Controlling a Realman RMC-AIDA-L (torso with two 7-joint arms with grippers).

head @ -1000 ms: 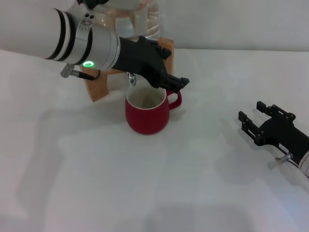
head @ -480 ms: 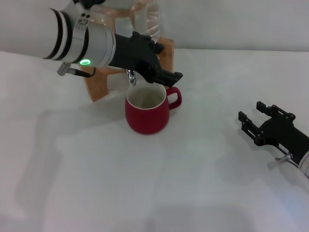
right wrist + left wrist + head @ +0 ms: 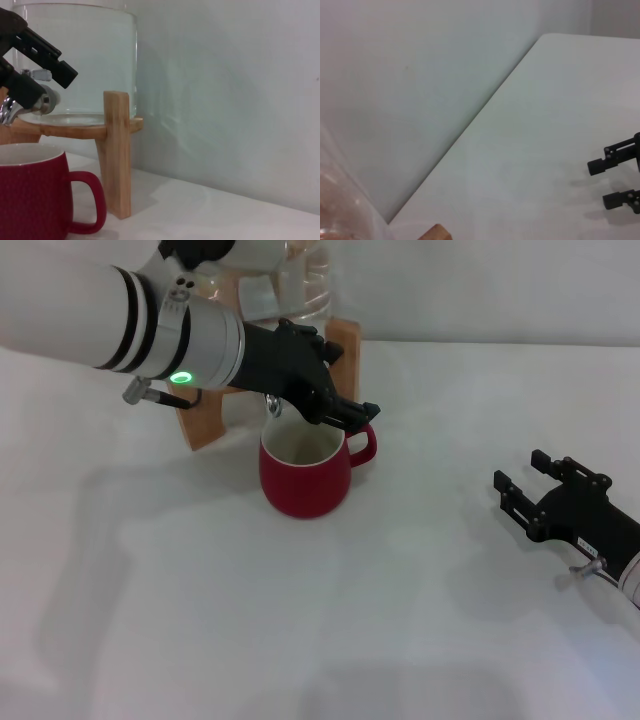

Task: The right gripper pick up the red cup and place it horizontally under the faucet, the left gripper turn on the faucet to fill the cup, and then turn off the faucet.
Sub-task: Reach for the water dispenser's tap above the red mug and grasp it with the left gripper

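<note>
The red cup (image 3: 305,478) stands upright on the white table, its white inside showing and its handle pointing right; the right wrist view shows it close by (image 3: 30,197). Just above its rim hangs the chrome faucet (image 3: 272,405) on the clear jar. My left gripper (image 3: 345,412) reaches over the cup at the faucet; in the right wrist view its black fingers (image 3: 47,57) sit on either side of the faucet (image 3: 27,100) lever. My right gripper (image 3: 520,470) rests open on the table far to the right, holding nothing.
The clear water jar (image 3: 80,55) sits in a wooden stand (image 3: 205,420) at the back left, with one stand leg (image 3: 117,155) just behind the cup. The left wrist view shows the wall, the table and the right gripper (image 3: 600,183) far off.
The left gripper rose and drew back at the faucet, then came down and forward a little over the cup. The cup and the right arm have not moved.
</note>
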